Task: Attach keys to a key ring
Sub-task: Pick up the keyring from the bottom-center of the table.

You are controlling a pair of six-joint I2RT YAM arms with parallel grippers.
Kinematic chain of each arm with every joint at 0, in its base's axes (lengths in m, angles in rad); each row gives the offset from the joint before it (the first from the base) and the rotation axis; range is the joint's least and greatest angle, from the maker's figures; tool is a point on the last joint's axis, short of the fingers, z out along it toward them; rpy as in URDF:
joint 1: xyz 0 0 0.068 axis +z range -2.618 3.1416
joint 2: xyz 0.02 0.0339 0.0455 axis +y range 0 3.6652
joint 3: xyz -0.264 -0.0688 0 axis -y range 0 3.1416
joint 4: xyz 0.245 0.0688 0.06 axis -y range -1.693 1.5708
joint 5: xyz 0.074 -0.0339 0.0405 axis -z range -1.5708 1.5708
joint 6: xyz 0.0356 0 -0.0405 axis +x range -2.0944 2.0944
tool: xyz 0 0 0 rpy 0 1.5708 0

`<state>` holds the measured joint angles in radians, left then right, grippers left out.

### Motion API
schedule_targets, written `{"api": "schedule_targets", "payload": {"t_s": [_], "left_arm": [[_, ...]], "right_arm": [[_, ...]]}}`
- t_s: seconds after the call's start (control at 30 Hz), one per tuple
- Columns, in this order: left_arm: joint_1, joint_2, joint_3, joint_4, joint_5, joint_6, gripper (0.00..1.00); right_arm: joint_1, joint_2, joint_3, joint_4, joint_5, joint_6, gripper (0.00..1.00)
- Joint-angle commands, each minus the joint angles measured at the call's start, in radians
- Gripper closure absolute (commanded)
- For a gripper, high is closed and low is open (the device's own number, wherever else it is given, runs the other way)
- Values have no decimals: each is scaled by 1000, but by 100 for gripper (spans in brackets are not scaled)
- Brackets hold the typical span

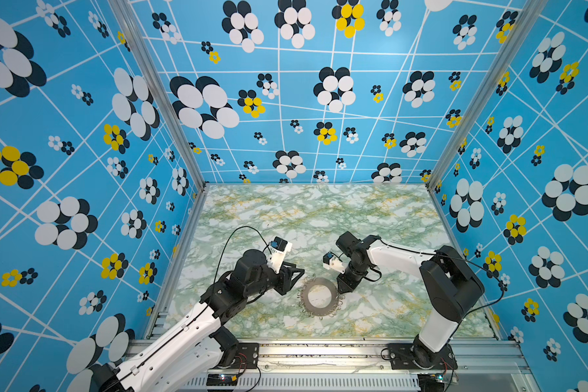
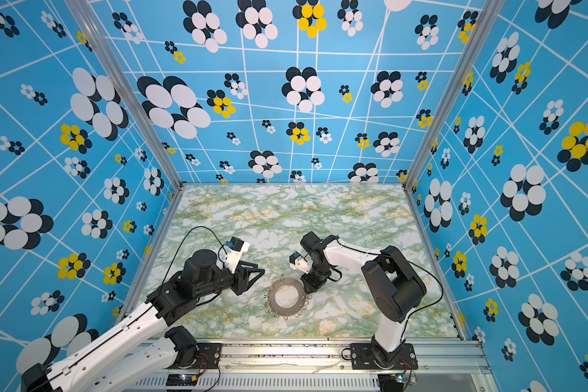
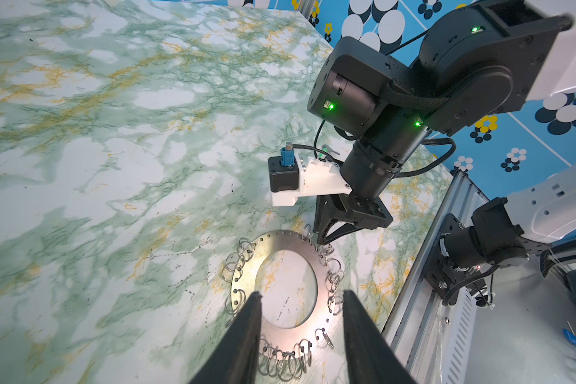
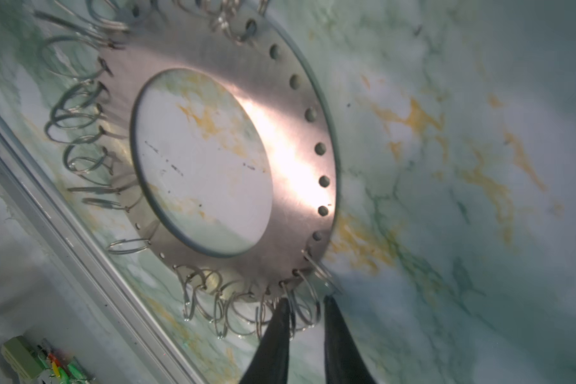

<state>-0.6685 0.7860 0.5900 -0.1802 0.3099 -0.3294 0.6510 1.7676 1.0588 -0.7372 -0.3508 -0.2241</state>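
Fingers (image 4: 276, 335) of my right gripper (image 4: 306, 299) stand narrowly apart at the fringed edge of the key ring (image 4: 290, 133). One small wire loop (image 4: 305, 311) sits between their tips, and I cannot tell whether I am pinching it. My left gripper (image 3: 301, 293) hangs above the key ring, jaws partly open with nothing between them. In both top views the key ring lies flat on the marbled table (image 1: 286, 220), between my two arms, toward the front edge.
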Motion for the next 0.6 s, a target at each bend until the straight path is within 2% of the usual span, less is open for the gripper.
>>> {"api": "schedule_targets", "payload": {"t_s": [0.0,0.07,0.17,0.37,0.57], "left_arm": [[7,-18,-9,-1,1,5,58],[8,-20,-9,-1,0,4,58],[7,-26,-7,-4,-2,7,58],[9,-35,10,-9,-6,18,58],[7,-14,67,7,39,68,58]], "right_arm": [[-4,17,25,-44,-25,6,82],[-4,21,27,-49,-28,7,86],[-4,3,22,-37,-24,11,100],[-2,-158,-41,65,-71,29,100],[9,-475,-156,293,-133,23,100]]}}
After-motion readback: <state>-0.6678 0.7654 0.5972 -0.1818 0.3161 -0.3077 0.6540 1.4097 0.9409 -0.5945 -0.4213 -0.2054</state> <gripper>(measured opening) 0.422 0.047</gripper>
